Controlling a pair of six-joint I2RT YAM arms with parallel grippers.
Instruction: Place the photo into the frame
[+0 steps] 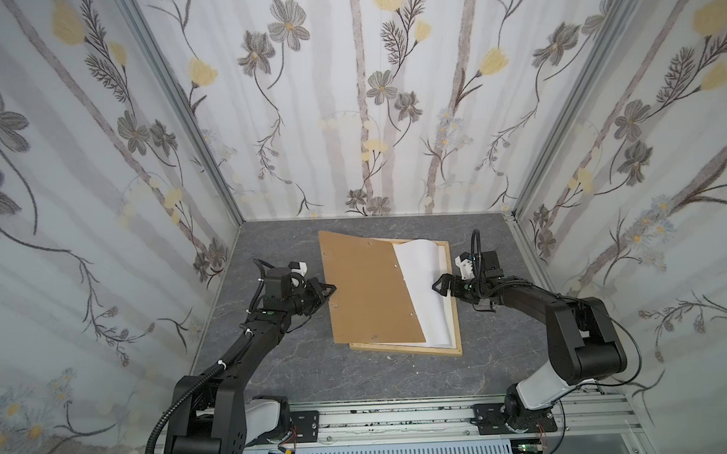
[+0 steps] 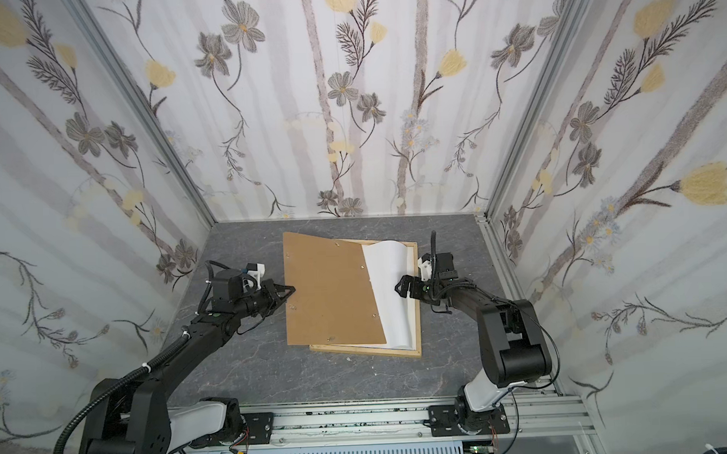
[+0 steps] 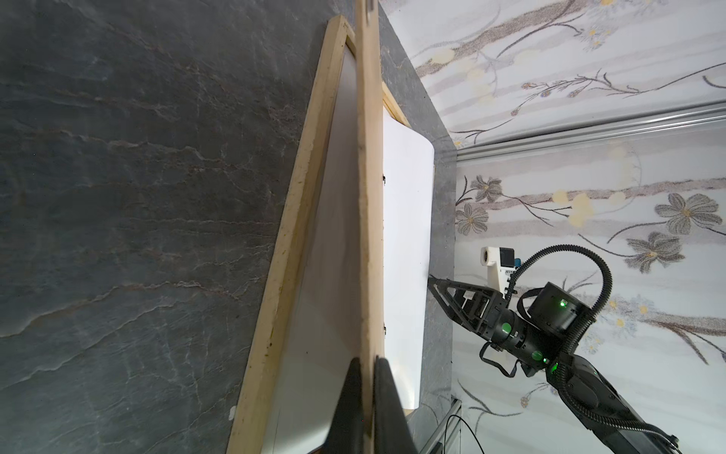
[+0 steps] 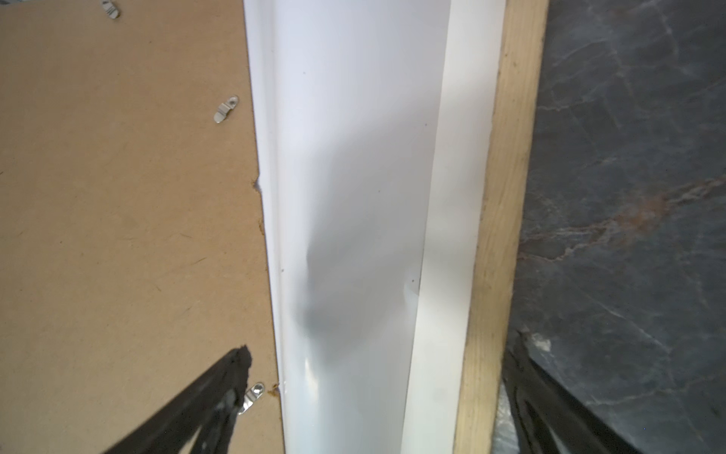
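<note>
Inside the frame [image 1: 403,350] the photo [image 1: 422,284] still curls up. My left pincer [image 1: 332,288] grips the hardboard backing panel [image 1: 364,290], my right pincer [image 1: 437,287] stands open. I think flattening remains.

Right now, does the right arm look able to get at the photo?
Probably yes. The right tool, jaws open, hangs over the bare curled part of the photo; the backing panel, gripped by the left tool, covers only the rest.

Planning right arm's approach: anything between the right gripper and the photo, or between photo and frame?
Nothing visible between right gripper and photo; open jaws hang over its curled edge. Photo lies in the frame, left part under the skewed board pinched by left gripper.
</note>
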